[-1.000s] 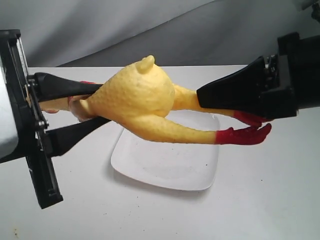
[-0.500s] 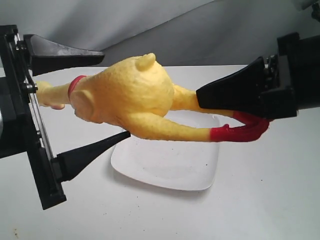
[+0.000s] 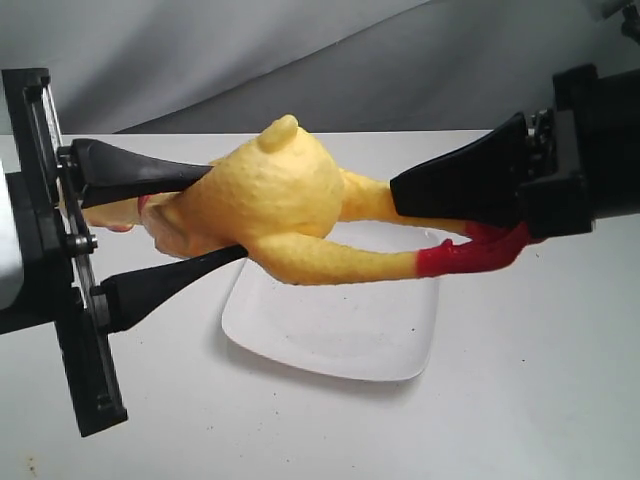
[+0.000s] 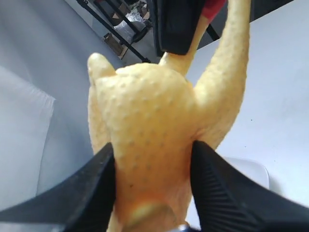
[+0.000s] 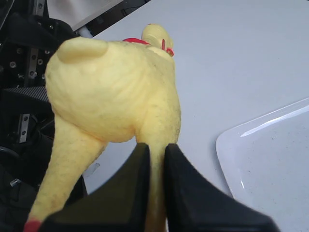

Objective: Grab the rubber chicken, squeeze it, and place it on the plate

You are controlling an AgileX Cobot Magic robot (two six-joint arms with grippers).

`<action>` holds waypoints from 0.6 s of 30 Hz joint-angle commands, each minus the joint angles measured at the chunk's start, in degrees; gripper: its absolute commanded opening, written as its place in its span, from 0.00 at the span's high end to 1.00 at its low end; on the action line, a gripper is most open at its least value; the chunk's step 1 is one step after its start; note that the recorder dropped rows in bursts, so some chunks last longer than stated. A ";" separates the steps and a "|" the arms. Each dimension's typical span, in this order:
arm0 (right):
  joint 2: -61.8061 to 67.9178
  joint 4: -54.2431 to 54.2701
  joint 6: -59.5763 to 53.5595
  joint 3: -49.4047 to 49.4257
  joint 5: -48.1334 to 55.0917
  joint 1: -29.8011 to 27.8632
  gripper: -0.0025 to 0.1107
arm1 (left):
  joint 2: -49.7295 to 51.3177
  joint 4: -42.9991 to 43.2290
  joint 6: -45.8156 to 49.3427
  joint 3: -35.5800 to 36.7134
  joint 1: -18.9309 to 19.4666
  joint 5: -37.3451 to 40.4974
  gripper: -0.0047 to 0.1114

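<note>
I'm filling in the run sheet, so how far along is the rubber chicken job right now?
Done: the rubber chicken is off the table, held in the air above the plate. In hand: the left gripper pinches its body, pressing the sides in, while the right gripper clamps one leg. Left: lower it onto the plate and let go.

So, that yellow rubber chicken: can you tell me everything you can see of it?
The rubber chicken is a yellow, pimply-skinned toy that looks soft, with a plump body, a red collar, two long legs and red feet. It hangs lengthwise in the air above the white plate, not touching it. The left claw pinches its body near the neck, denting it; the right claw clamps one leg. Its head is mostly hidden.
</note>
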 commanded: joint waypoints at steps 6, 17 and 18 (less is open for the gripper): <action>-0.17 1.87 -0.12 -0.16 0.56 -0.06 0.98 | 0.24 -0.84 -2.77 -0.08 -0.20 3.25 0.94; -0.17 1.87 -0.12 -0.16 0.56 -0.06 0.98 | 0.24 -0.99 -2.94 -0.08 -0.20 4.06 0.08; -0.17 1.87 -0.12 -0.16 0.56 -0.06 0.98 | 0.24 -0.99 -2.94 -0.08 -0.20 3.50 0.09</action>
